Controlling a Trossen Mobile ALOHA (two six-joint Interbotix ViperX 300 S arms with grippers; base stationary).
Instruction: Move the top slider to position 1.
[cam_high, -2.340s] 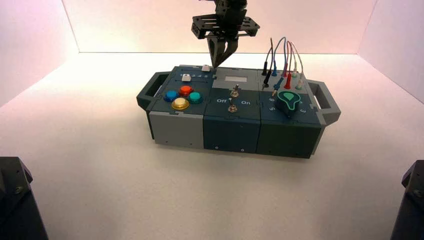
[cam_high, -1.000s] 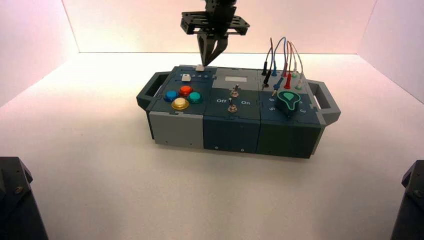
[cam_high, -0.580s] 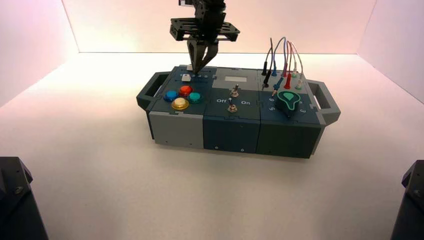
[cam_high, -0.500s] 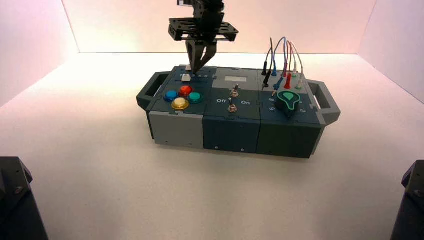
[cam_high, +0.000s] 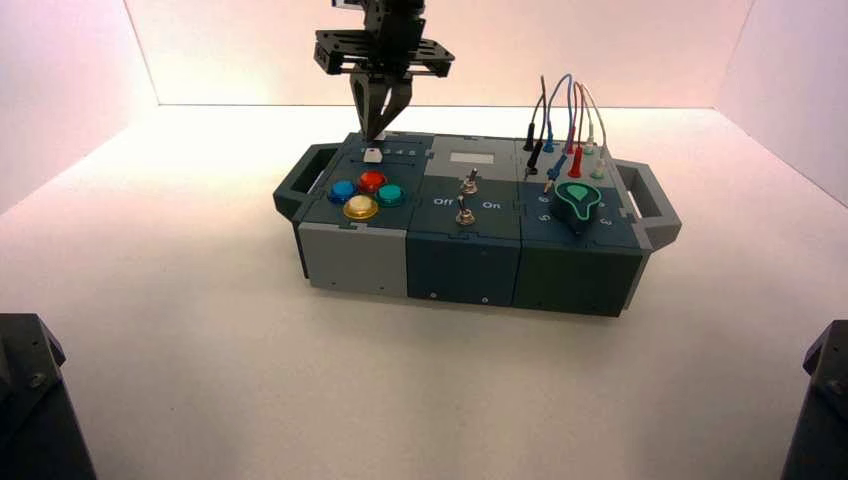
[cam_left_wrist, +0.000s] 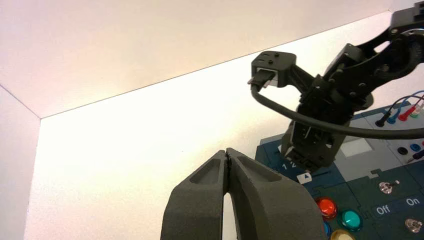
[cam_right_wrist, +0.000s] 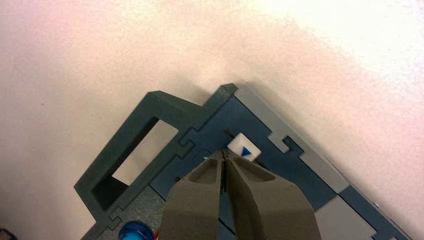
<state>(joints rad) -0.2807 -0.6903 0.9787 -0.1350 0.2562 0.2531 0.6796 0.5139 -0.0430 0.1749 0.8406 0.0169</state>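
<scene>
Fingers of the right gripper (cam_high: 374, 128) are pressed together into a single blunt tip, holding nothing, and hang over the far-left corner of the box (cam_high: 470, 250), at about 11 o'clock from the coloured round buttons (cam_high: 366, 193). Closed fingers suit this job: a slider is pushed along its track, not grasped. In the right wrist view the fingertips (cam_right_wrist: 223, 161) sit just beside the top slider (cam_right_wrist: 244, 150), a small white knob marked with a blue triangle; whether they touch it cannot be told. That knob lies near the end of its dark track (cam_right_wrist: 229, 134), close to the box's left handle (cam_right_wrist: 131, 150). Position 1 cannot be read in the right wrist view; in the left wrist view a pale 1 (cam_left_wrist: 285, 165) shows at the gripper's foot, next to the second slider's knob (cam_left_wrist: 304, 177). Judged from this, the push is at or near its end stop. The left gripper (cam_left_wrist: 228, 165) is idle, away from the box on its left, fingers shut and empty.
</scene>
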